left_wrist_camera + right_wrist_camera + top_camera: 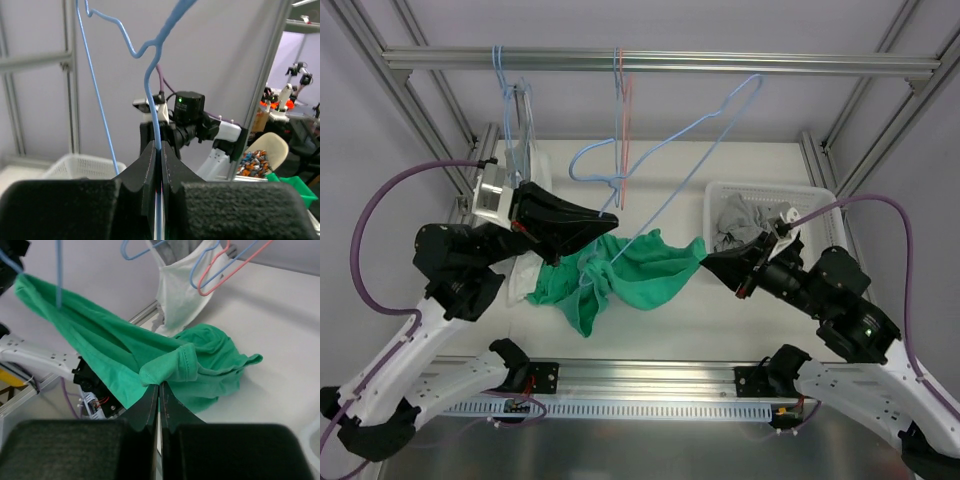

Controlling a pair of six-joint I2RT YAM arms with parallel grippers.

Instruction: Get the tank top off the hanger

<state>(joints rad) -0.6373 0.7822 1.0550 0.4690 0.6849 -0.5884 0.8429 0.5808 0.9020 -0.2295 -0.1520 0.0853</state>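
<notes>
The green tank top [630,270] hangs partly draped on the table, stretched between both arms. The light blue wire hanger [670,165] is tilted above it, with one lower arm still running into the fabric. My left gripper [610,218] is shut on the hanger's wire [150,75], which passes between its fingers [160,150]. My right gripper [705,262] is shut on a hemmed edge of the tank top [200,360] and holds it at the garment's right end [159,386]. The hanger wire [59,275] enters the fabric at the upper left of the right wrist view.
A white basket [820,195] with a grey cloth [735,225] stands at the back right. A white garment [525,160] on a blue hanger and a red hanger [625,120] hang from the top rail [660,62]. The frame posts stand on both sides.
</notes>
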